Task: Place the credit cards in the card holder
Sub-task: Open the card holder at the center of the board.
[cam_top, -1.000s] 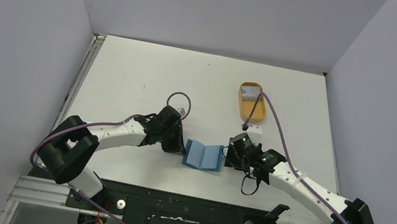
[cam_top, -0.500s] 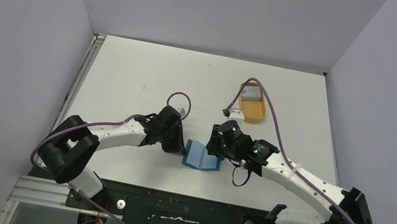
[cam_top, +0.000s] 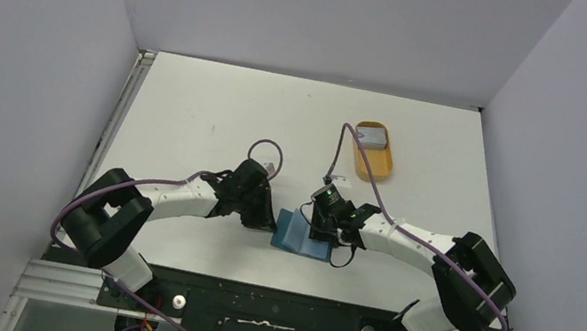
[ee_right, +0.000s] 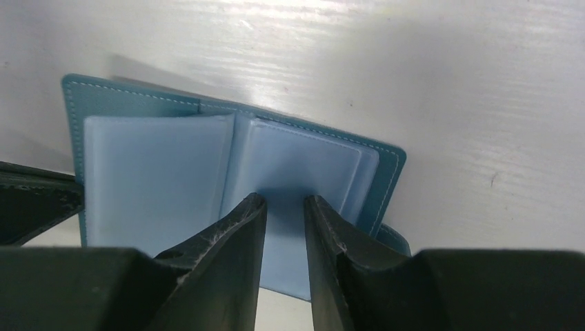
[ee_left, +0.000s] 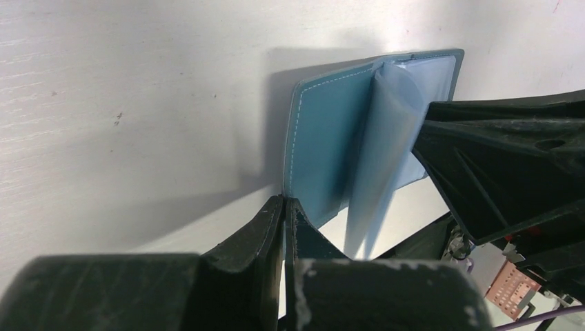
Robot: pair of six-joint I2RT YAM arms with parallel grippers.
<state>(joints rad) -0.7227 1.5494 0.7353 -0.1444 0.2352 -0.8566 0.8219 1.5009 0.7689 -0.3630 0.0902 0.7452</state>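
- The card holder (cam_top: 294,238) lies open on the table (cam_top: 208,115), near its front edge and about midway across. Its clear sleeves face up, and one sleeve stands upright.
- The left gripper (ee_left: 284,204) is clenched, with its tips at the left corner of the holder's cover. I cannot tell whether the cover is pinched.
- The right gripper (ee_right: 284,201) hangs over the holder's right half, released. Its jaws stand narrowly apart above a sleeve, with nothing between them.
- Farther back and a little right of the table's centre, well apart from the holder, the orange tray (cam_top: 379,169) holds the grey credit cards (cam_top: 372,135) at its far end.
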